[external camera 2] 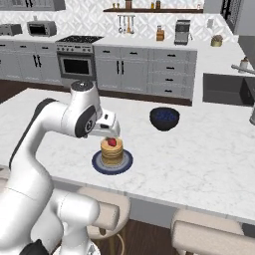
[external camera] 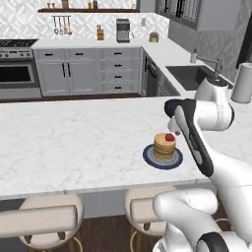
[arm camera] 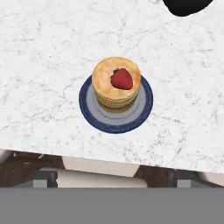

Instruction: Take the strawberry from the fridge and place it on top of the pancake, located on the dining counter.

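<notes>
Claw (external camera 2: 110,133) sits spread above the stack, its fingers mostly hidden behind the arm. We see the strawberry (arm camera: 121,79) on the pancake (arm camera: 116,85), plate (arm camera: 116,124) on the bench (arm camera: 43,65), free of the claw.

No readable text, labels or numbers — none on anything.

Bright, even rendered light, soft shadows, slightly coarse detail.

Veined white marble dining counter (external camera: 74,138)
</notes>
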Available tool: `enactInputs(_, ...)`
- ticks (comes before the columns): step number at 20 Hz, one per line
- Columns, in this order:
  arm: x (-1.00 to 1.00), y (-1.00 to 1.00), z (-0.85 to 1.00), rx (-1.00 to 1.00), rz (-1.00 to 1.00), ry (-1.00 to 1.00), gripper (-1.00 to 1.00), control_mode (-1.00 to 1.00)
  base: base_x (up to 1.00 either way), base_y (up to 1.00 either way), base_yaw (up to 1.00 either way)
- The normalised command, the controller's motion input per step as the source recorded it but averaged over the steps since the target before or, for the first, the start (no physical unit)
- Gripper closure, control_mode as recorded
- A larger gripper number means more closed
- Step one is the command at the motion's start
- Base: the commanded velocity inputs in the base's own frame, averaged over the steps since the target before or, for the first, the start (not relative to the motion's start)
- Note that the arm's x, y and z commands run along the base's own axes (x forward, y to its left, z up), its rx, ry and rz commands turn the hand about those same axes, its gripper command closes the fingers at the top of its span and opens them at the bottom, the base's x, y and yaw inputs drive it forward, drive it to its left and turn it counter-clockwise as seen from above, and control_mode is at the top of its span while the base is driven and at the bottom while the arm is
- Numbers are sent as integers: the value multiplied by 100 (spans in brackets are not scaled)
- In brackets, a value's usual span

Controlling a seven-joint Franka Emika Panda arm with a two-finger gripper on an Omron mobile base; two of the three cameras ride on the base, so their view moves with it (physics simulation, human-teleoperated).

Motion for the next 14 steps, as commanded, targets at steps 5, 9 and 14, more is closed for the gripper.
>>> enactInputs(5, -68, 10, 42, 0, 0, -17, -100, -100, 0, 0, 0)
enactInputs(9, -56, 17, -2, -1, 2, -4, -100, -100, 0, 0, 0)
enactInputs(14, -14, 25, 16, -3, -2, 1, -100, -100, 0, 0, 0)
